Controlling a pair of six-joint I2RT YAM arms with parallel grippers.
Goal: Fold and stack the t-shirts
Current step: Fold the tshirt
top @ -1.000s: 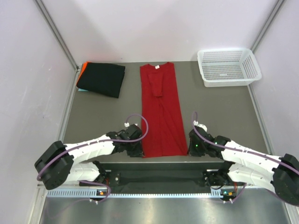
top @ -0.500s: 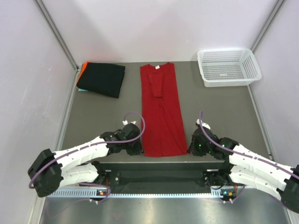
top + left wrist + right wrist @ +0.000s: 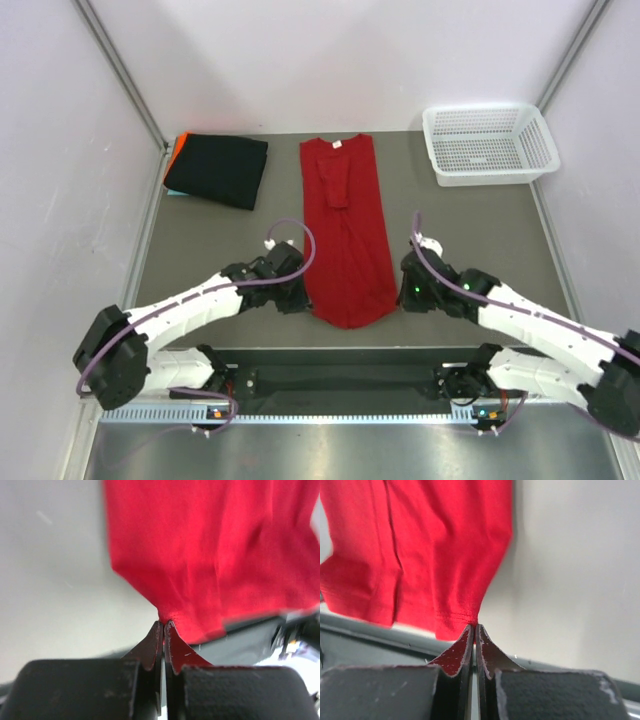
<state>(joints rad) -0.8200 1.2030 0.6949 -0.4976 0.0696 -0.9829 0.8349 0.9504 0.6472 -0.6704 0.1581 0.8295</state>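
A plain red t-shirt (image 3: 343, 225), folded into a long strip, lies down the middle of the table with its collar at the far end. My left gripper (image 3: 300, 300) is shut on the strip's near left hem corner (image 3: 172, 615). My right gripper (image 3: 401, 298) is shut on the near right hem corner (image 3: 465, 612). Both corners are lifted off the table and the hem sags between them. A folded black t-shirt (image 3: 218, 168) lies at the far left on orange (image 3: 176, 148) and light-blue (image 3: 175, 192) folded edges.
A white plastic mesh basket (image 3: 488, 143) stands at the far right corner. Grey walls close the table on the left, right and back. The black rail of the arm bases runs along the near edge.
Both grippers, down at the hem's near corners before, have risen and moved away from me with the corners in them. The hem now hangs curved and shorter.
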